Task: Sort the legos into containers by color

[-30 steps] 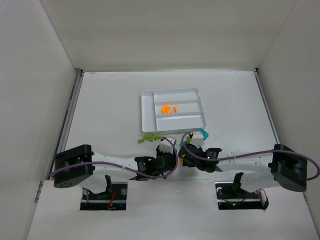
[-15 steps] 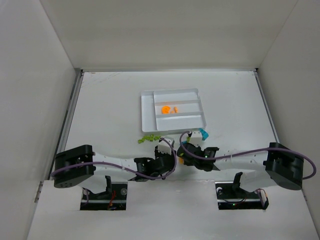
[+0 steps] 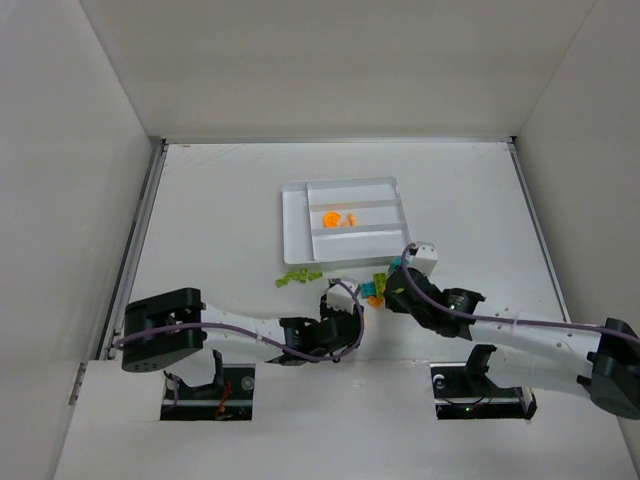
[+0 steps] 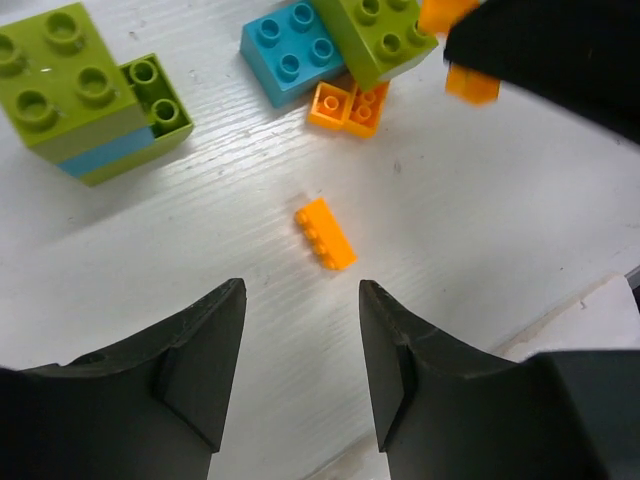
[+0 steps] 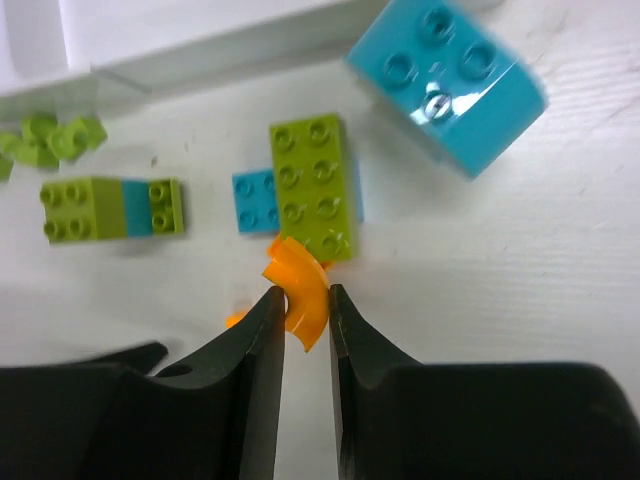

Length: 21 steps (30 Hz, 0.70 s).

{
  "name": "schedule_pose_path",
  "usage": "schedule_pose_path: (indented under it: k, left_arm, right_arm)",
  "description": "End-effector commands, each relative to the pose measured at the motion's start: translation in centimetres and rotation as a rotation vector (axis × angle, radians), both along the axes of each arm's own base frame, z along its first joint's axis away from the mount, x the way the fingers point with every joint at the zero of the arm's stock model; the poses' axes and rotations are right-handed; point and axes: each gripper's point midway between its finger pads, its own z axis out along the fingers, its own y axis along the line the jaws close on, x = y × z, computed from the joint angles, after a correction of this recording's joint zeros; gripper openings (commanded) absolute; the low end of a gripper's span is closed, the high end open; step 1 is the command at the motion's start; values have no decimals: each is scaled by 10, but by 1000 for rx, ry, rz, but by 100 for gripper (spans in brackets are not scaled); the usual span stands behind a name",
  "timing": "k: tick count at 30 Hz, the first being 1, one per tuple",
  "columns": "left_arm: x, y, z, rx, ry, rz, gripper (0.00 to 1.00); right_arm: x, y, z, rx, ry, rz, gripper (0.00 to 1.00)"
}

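My right gripper (image 5: 303, 300) is shut on a curved orange lego (image 5: 300, 292), held just above the table. Below it lie a lime green brick (image 5: 315, 185), a small teal brick (image 5: 255, 200) and a large teal block (image 5: 450, 75). A lime-and-teal stack (image 5: 110, 208) lies to the left. My left gripper (image 4: 300, 290) is open over the bare table, with a tiny orange brick (image 4: 325, 233) just ahead of its fingertips. Two small orange plates (image 4: 345, 105) lie further on. In the top view both grippers meet at the lego cluster (image 3: 375, 289), just below the white tray (image 3: 295, 225).
Three orange pieces (image 3: 338, 218) lie in the tray's middle compartment. Several small lime pieces (image 3: 298, 277) sit left of the cluster, near the tray's front edge (image 5: 200, 45). The right gripper's black body (image 4: 560, 50) fills the left wrist view's upper right corner.
The right gripper has closed on the curved orange lego and moved right and toward the tray as its arm stretched out. The left gripper has opened wider and shifted slightly right.
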Motion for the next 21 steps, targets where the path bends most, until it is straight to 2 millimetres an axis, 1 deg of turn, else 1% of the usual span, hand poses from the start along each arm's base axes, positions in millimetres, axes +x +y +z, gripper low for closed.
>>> schedule_pose_path:
  k: [1, 3, 7, 10, 13, 16, 17, 18, 19, 20, 21]
  left_arm:
    - [5, -24, 16, -46, -20, -2, 45]
    - [9, -27, 15, -37, -20, 4, 44]
    - [16, -34, 9, -5, -29, 0, 43]
    - [18, -38, 2, 31, -26, -5, 41]
    - [17, -37, -9, 80, -17, -8, 37]
    - [17, -34, -18, 120, -7, -8, 28]
    - [16, -32, -20, 132, -7, -9, 23]
    - [16, -31, -22, 141, -5, -11, 15]
    - [14, -28, -21, 145, -9, -7, 10]
    - [14, -26, -17, 127, -18, 1, 8]
    - [15, -24, -8, 102, -37, 12, 8]
  right_arm:
    - [29, 2, 42, 25, -119, -2, 21]
    - [42, -2, 55, 32, -155, -14, 21]
    - [61, -2, 72, 51, -201, -11, 21]
    - [71, 0, 78, 58, -219, -11, 21]
    - [84, 3, 84, 70, -239, -7, 21]
    - [101, 11, 89, 85, -255, 6, 21]
    - [108, 14, 92, 85, -264, 11, 21]
    - [115, 18, 93, 83, -271, 16, 21]
    - [121, 20, 94, 78, -279, 17, 21]
    - [128, 21, 94, 69, -286, 17, 22]
    - [137, 22, 95, 62, -291, 15, 22]
